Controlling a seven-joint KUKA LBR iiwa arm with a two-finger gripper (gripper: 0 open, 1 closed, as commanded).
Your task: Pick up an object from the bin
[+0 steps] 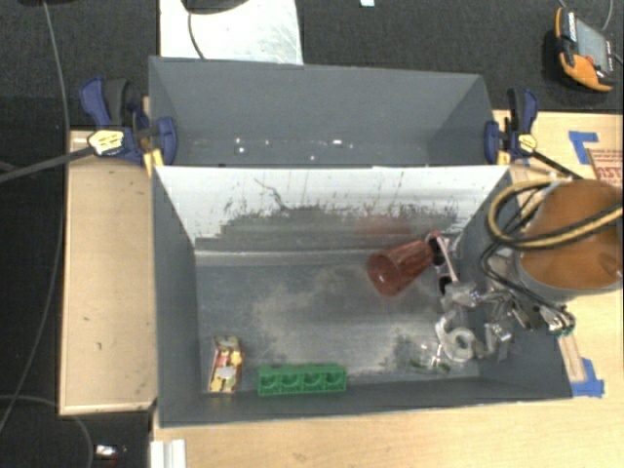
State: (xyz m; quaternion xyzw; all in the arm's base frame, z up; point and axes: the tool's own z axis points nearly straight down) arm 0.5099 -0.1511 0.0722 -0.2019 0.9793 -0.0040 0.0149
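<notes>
Stock, nearest first: logged green studded strip, small yellow-white piece just beside its left end. Farther, right: found gripper set low, opening impossible to tell; brown-red cup lying tipped just beyond. Judged approach stage, with squaring on cup, closing and lifting yet needed.

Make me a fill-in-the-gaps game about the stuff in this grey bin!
The long block by the front wall of the bin is ____. In the camera view, the reddish-brown cup is in the bin's ____ half. In the camera view, the small yellow thing sits just ____ of the long block.
Missing words: green; right; left.
</notes>
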